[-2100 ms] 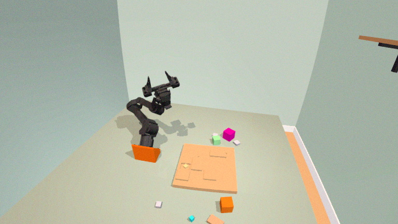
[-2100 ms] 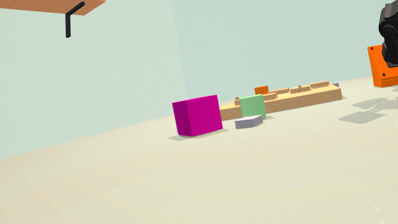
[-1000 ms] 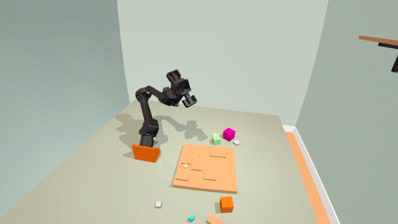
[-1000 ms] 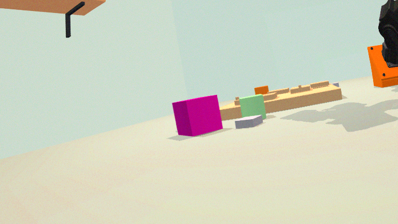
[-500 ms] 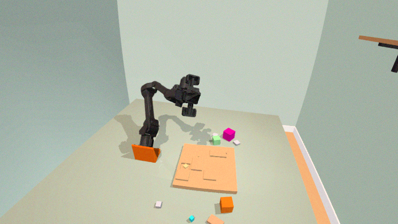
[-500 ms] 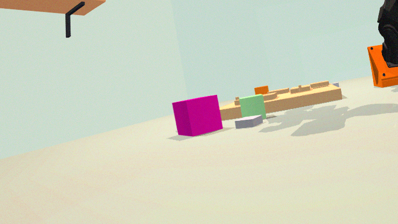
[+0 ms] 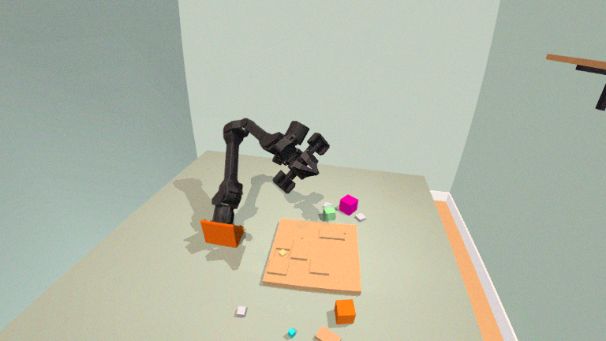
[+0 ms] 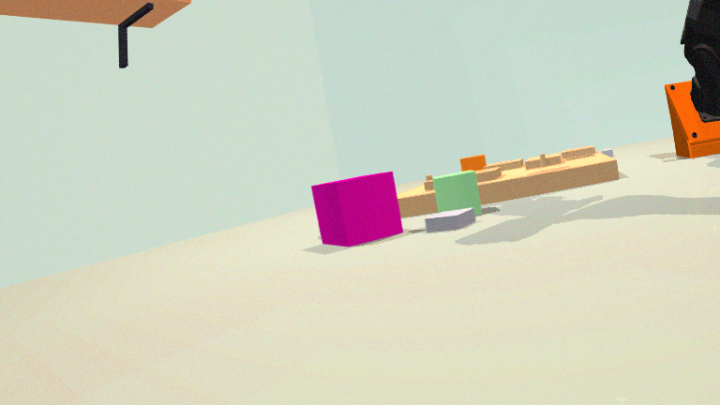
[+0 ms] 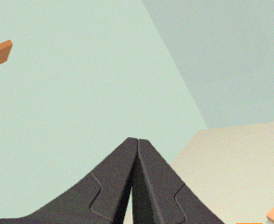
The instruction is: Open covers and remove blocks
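Note:
The tan puzzle board (image 7: 337, 256) (image 8: 552, 187) lies on the table. Raised tan covers show on it: one at the far right (image 7: 331, 233), one near the middle (image 7: 300, 249), one at the left (image 7: 278, 267) and one at the near middle (image 7: 319, 267). A small pale yellow piece (image 7: 282, 252) shows at the far end of the left cover; its depth is unclear. Whether any other well is uncovered cannot be told. My gripper (image 7: 318, 173) (image 9: 136, 147) is shut and empty, high above the table beyond the board's far edge; its fingertips meet.
A green block (image 7: 329, 213) (image 8: 457, 192) and a magenta cube (image 7: 348, 204) (image 8: 371, 209) stand beyond the board, with pale slabs nearby. An orange cube (image 7: 345, 312), a cyan cube (image 7: 291, 332), a tan slab (image 7: 328, 334) and a pale piece (image 7: 241, 310) lie on the near side.

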`<state>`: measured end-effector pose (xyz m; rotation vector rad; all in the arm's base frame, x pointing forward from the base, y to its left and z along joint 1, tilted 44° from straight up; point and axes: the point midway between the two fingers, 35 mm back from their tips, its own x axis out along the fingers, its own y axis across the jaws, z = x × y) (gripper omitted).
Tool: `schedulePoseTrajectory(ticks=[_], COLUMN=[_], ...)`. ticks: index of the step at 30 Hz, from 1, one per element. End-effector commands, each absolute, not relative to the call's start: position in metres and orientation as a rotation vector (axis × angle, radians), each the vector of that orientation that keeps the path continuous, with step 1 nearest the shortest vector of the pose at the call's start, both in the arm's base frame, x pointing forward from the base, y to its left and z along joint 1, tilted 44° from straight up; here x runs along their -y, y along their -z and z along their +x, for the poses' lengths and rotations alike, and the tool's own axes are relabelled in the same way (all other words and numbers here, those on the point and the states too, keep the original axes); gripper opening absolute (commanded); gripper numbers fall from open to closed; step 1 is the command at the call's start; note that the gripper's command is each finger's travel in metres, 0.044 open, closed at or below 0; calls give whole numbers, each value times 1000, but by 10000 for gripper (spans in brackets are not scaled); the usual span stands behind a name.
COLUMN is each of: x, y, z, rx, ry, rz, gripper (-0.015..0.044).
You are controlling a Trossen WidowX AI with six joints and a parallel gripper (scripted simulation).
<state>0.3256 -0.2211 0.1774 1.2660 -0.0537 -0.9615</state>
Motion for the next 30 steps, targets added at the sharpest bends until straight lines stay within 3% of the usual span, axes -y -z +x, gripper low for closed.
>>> schedulePoseTrajectory(ticks=[1,17,30], x=[219,197,166], y=[-159,-85,-29], z=[333,350,346], rx=[-99,-740,-1197], ry=[962,785,416], rz=[1191,870,656], gripper=[0,0,0])
